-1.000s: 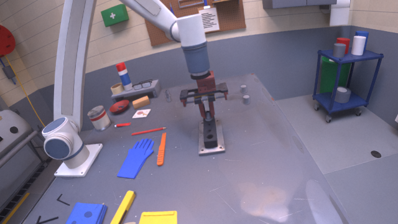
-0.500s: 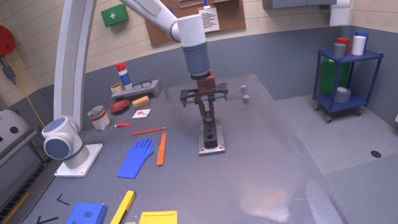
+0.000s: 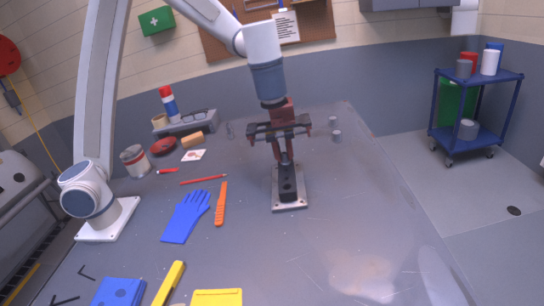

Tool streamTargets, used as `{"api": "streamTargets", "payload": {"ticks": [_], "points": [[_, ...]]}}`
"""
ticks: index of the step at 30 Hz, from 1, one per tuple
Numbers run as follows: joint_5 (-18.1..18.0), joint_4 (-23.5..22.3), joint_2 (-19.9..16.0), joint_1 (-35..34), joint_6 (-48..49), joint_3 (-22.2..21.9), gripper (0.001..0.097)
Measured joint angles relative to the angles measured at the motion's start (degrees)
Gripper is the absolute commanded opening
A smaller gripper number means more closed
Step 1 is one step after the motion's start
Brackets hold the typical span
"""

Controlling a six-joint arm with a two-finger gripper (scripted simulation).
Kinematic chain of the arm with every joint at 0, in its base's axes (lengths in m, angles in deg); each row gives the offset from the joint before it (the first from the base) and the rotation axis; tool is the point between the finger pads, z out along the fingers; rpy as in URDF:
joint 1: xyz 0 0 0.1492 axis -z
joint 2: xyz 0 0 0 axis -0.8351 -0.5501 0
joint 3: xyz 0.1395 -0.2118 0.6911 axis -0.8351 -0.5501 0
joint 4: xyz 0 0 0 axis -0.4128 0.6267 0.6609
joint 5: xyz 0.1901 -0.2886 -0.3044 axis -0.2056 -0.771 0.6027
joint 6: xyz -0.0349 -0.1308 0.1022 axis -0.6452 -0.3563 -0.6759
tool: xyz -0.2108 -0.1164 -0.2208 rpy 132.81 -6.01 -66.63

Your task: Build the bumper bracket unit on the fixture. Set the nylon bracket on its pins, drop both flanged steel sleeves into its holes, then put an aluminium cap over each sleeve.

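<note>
At the table's centre the black nylon bracket (image 3: 287, 184) sits on the steel fixture plate (image 3: 289, 189). Its near hole is empty. My gripper (image 3: 284, 158) stands over the bracket's far end, and I grip a flanged steel sleeve (image 3: 284, 160) at the far hole. A second sleeve (image 3: 229, 130) stands further back to the left. Two grey aluminium caps (image 3: 332, 121) (image 3: 336, 136) stand apart at the right rear of the table.
A blue cart (image 3: 471, 102) with canisters stands off the table to the right. On the left lie a blue glove (image 3: 187, 216), an orange knife (image 3: 220, 203), a red pencil (image 3: 203, 179) and a tin (image 3: 135, 160). A tool tray (image 3: 187, 123) sits behind.
</note>
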Motion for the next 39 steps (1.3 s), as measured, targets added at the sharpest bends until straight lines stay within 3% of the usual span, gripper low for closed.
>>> {"api": "streamTargets", "payload": {"ticks": [10, 39], "points": [[0.00, 0.01, 0.01, 0.00, 0.00, 0.01, 0.0350], [0.00, 0.00, 0.00, 0.00, -4.04, 0.00, 0.0350]]}}
